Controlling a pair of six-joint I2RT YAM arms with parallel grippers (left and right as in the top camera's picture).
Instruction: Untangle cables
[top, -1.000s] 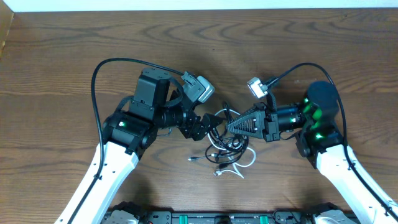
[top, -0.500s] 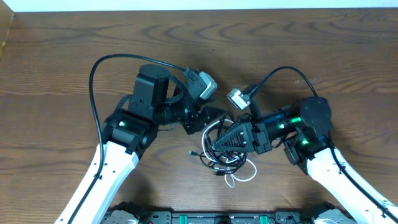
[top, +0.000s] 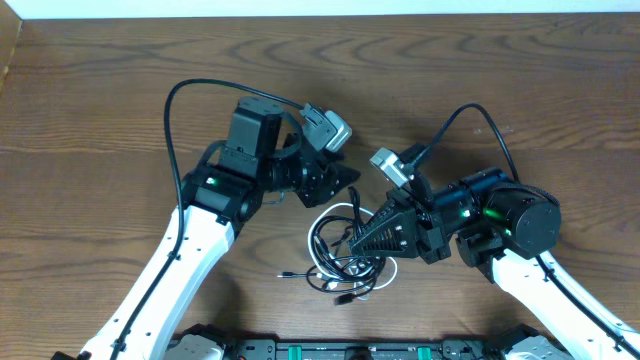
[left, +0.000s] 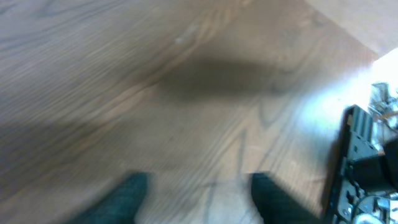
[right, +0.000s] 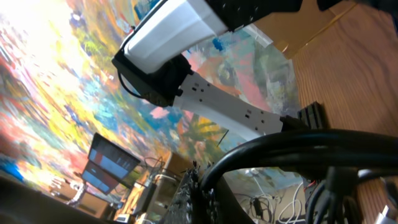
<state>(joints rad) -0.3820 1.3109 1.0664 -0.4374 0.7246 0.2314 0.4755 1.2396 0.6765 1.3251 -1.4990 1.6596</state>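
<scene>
The cables hang in one tangled bundle from my right gripper between the arms. Black cables (top: 328, 245) form loops, and a white cable (top: 380, 275) curls at the bundle's lower right. Small plugs stick out at the lower left. My right gripper (top: 352, 240) is over the bundle with its fingers together on a black cable loop. That loop arcs close across the right wrist view (right: 298, 146), where the fingers themselves are hidden. My left gripper (top: 345, 180) is apart from the bundle. In the blurred left wrist view (left: 199, 193) its fingers are open over bare wood.
The thick black robot wires arch over each arm (top: 200, 95) (top: 470, 125). The right arm's body (left: 364, 168) shows at the right edge of the left wrist view. The table's front edge rail (top: 330, 350) runs just below the bundle in the overhead view.
My right gripper has moved up and towards the front, and the bundle has shifted with it. My left gripper has stayed about where it was.
</scene>
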